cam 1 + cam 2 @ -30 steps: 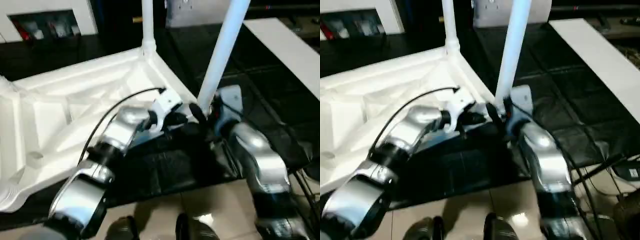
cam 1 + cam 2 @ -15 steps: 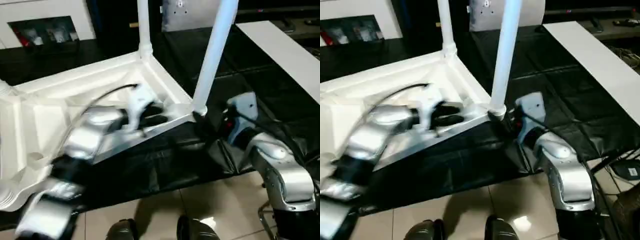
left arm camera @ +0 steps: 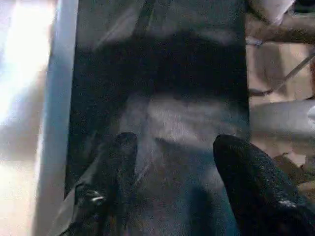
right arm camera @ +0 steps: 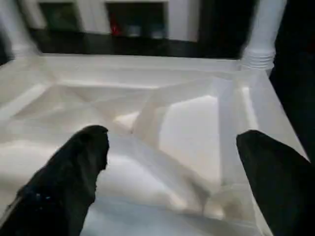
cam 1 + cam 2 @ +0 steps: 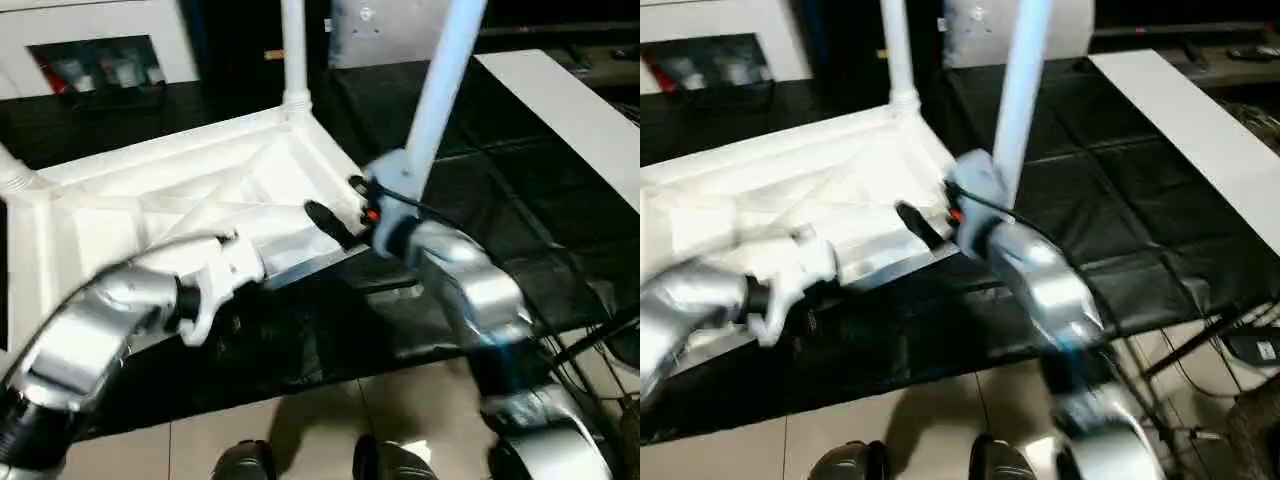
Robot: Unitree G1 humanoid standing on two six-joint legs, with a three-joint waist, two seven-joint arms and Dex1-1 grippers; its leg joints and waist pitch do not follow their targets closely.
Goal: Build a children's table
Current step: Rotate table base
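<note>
The children's table lies upside down, its white ribbed top (image 5: 150,200) resting on the black cover. Two white legs stand upright in its sockets, one at the far corner (image 5: 293,50) and one at the near right corner (image 5: 440,90). My right gripper (image 5: 330,222) reaches in over the top's near edge just left of the near leg. It is open, its fingers spread wide over the ribs (image 4: 172,137), with nothing between them. My left gripper (image 3: 177,142) hangs open over the black cover beside the top's near edge, holding nothing. The left forearm (image 5: 110,320) lies low at the front left.
The black table cover (image 5: 320,340) spreads under and in front of the top. A long white board (image 5: 560,100) lies at the right. Cables (image 5: 600,330) trail at the lower right. A white shelf unit (image 5: 90,60) stands at the back left. Tiled floor and my feet (image 5: 300,465) are below.
My left gripper opened and drew back from the near right corner toward the front left. My right arm swung left, its gripper moving from beside the near leg's base to over the top's edge.
</note>
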